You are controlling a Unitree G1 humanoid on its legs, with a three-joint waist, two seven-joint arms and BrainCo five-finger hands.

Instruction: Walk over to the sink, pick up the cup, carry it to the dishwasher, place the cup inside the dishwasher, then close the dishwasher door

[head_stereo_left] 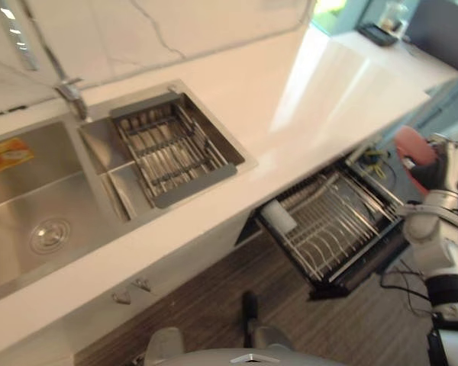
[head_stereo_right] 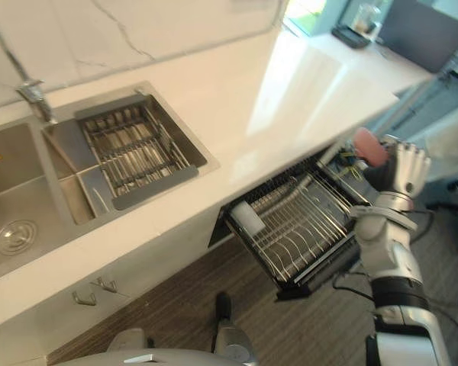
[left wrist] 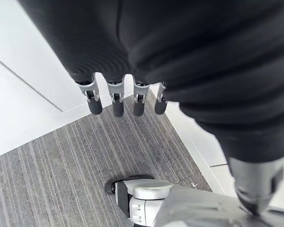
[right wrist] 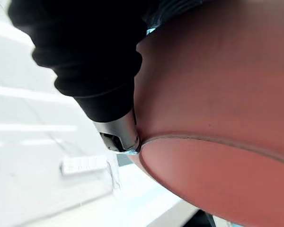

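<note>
The left hand (left wrist: 113,101) hangs with straight fingers over the striped floor (left wrist: 61,165); the sink (head_stereo_left: 53,152) lies at the left end of the desk (head_stereo_left: 320,99); under the desk's front edge the dishwasher rack (head_stereo_left: 332,221) stands pulled out; just beside its right end the right hand (head_stereo_right: 403,171) holds the pink cup (head_stereo_right: 369,145), fingers curled on it. I judge the carrying nearly done; next the cup must go down into a free part of the rack.
</note>
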